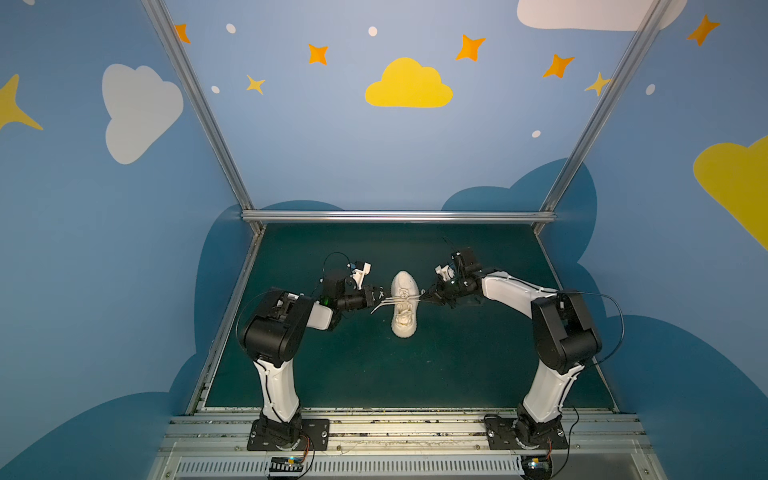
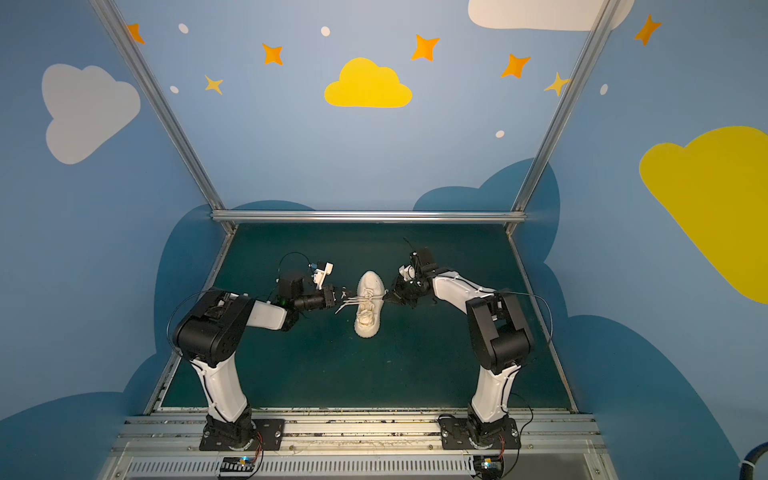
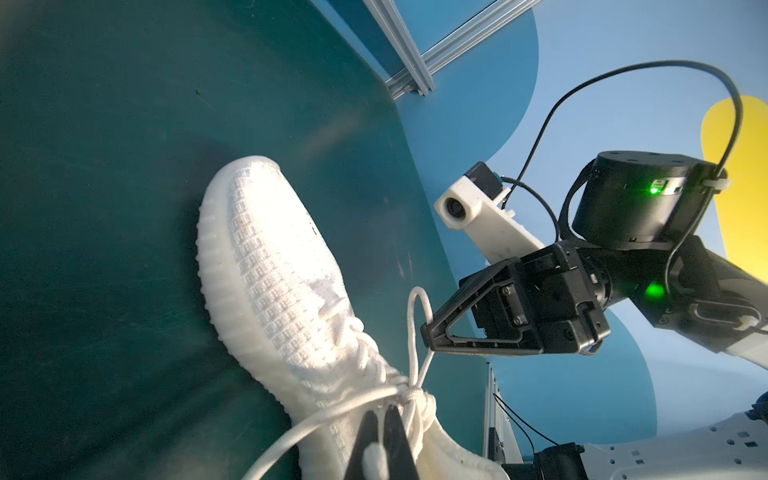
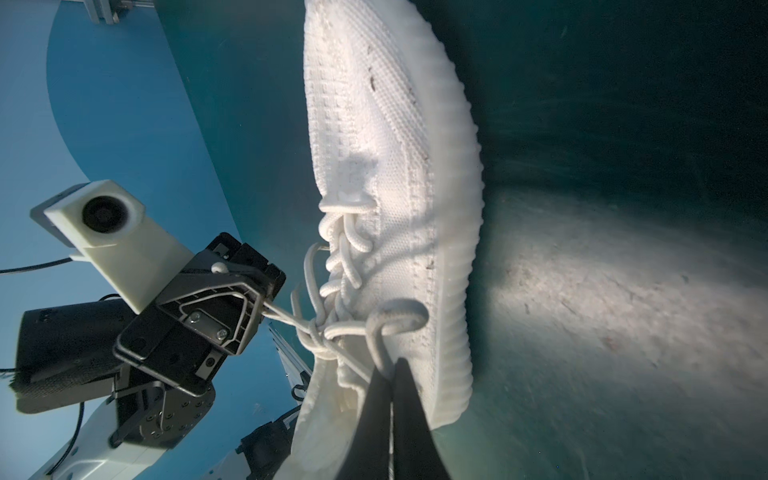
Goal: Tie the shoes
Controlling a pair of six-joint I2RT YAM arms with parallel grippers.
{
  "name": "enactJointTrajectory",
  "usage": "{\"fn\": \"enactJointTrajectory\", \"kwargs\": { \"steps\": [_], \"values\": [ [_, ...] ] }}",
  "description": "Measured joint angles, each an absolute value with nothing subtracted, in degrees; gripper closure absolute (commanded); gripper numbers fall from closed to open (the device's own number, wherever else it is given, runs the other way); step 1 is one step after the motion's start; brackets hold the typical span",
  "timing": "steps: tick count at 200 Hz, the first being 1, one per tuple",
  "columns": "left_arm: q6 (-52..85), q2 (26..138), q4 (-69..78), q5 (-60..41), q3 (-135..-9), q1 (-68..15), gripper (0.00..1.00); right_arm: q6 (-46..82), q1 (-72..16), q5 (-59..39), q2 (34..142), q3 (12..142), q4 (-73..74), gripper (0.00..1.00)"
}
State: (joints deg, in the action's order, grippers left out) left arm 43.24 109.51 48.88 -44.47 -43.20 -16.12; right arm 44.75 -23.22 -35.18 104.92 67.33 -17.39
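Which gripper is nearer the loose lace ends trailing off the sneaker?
Left. The left gripper, shut on a lace loop, is right beside the loose lace ends; the right gripper pinches the other loop across the sneaker from them.

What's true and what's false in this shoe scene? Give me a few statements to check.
1. One sneaker stands on the green table. True.
2. Both grippers are open, clear of the laces. False: the left gripper and right gripper are both shut, each pinching the laces.
3. The sneaker's toe points toward the back wall. True.
4. The sneaker lies tipped on its side. False: it rests on its sole.
5. Both grippers work from the same side of the sneaker. False: one on each side.
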Motion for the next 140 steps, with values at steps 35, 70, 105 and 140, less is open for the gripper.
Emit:
{"fn": "enactJointTrajectory", "kwargs": {
  "steps": [35,70,105,140],
  "values": [
    [43.18,109.43,48.9,-44.58,-42.48,-16.12,0.97,44.71,-23.07,-35.2,104.73,66.37,-16.64,1.0],
    [43.0,109.36,49.04,-44.56,-41.87,-16.12,0.97,44.51,-22.98,-35.18,104.62,66.19,-16.53,1.0],
    [43.0,109.36,49.56,-44.49,-41.54,-16.12,0.97,44.29,-22.9,-35.29,104.18,65.47,-16.23,1.0],
    [43.0,109.36,49.76,-44.4,-41.23,-16.12,0.97,44.12,-22.61,-35.68,104.16,64.79,-15.73,1.0]
  ]
}}
